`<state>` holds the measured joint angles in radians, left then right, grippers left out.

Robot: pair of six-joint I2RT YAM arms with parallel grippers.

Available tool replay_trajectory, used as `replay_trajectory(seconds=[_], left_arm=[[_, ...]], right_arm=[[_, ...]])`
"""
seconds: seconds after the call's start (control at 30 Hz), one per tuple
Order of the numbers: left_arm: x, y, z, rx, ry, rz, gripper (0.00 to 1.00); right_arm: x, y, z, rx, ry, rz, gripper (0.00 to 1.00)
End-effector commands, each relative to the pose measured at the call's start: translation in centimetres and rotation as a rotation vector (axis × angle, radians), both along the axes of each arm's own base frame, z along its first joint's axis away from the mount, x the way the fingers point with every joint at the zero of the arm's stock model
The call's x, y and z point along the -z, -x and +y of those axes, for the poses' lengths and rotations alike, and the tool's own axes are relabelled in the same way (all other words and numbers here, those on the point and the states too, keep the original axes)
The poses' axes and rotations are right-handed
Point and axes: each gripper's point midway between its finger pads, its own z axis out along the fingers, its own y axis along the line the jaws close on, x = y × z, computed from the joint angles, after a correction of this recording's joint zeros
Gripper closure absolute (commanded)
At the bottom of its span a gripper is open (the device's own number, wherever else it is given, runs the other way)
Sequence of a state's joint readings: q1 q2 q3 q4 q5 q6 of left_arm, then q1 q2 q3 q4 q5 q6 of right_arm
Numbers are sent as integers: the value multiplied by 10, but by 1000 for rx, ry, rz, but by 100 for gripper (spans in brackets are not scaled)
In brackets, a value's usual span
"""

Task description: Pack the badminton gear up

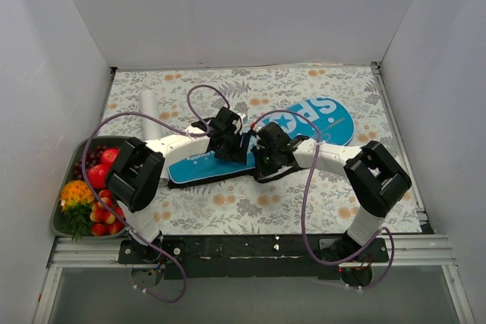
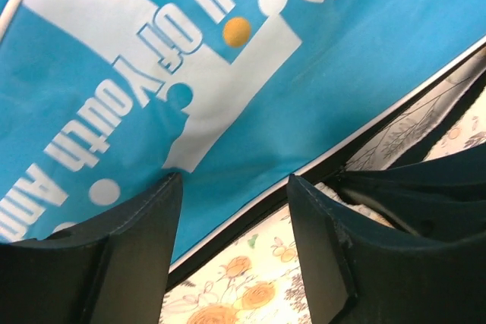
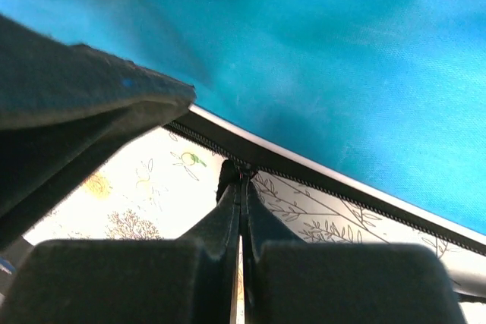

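The long blue racket cover (image 1: 304, 123) with white lettering lies slantwise across the flowered tablecloth. My left gripper (image 1: 234, 148) hovers over the cover's (image 2: 228, 96) near edge, jaws apart and empty; its gripper (image 2: 234, 180) straddles the black zipper border. My right gripper (image 1: 263, 158) sits just to its right at the same edge. In the right wrist view the gripper (image 3: 241, 180) is shut on the small dark zipper pull (image 3: 229, 171) of the cover (image 3: 342, 73). A white cardboard tube (image 1: 149, 102) lies at the back left.
A dark tray (image 1: 67, 216) of colourful fruit sits at the left edge beside the left arm. White walls enclose the table on three sides. The two grippers are close together, and the right one's dark body (image 2: 425, 195) shows in the left wrist view.
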<state>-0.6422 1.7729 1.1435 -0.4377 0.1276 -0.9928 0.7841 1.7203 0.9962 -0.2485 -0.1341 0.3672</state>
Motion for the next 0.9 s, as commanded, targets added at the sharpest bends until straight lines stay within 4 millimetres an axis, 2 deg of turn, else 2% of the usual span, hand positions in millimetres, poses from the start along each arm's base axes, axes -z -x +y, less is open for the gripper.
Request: replay_trajectory(seconds=[0.0, 0.23, 0.37, 0.43, 0.6, 0.63, 0.67, 0.7, 0.83, 0.87], left_arm=[[-46, -43, 33, -72, -71, -196, 40], [-59, -56, 38, -37, -116, -268, 36], [-79, -61, 39, -14, -122, -323, 35], [-75, -60, 37, 10, -122, -311, 35], [-57, -37, 22, 108, -41, -236, 37], [-56, -29, 16, 145, -1, -222, 37], [-66, -28, 11, 160, 35, -260, 37], [-65, -24, 9, 181, 47, -264, 37], [-51, -13, 11, 223, 42, -252, 37], [-50, -11, 6, 238, 62, -263, 37]], right_arm=[[6, 38, -16, -53, 34, 85, 99], [5, 47, -23, -62, 20, 80, 99], [4, 50, -26, -65, 17, 76, 99], [4, 51, -28, -67, 17, 75, 99], [4, 52, -31, -62, 13, 69, 99], [5, 53, -32, -58, 18, 67, 99], [5, 54, -34, -61, 18, 67, 99], [5, 54, -34, -61, 17, 64, 99], [4, 56, -36, -56, 10, 60, 99], [3, 57, -37, -55, 8, 58, 99]])
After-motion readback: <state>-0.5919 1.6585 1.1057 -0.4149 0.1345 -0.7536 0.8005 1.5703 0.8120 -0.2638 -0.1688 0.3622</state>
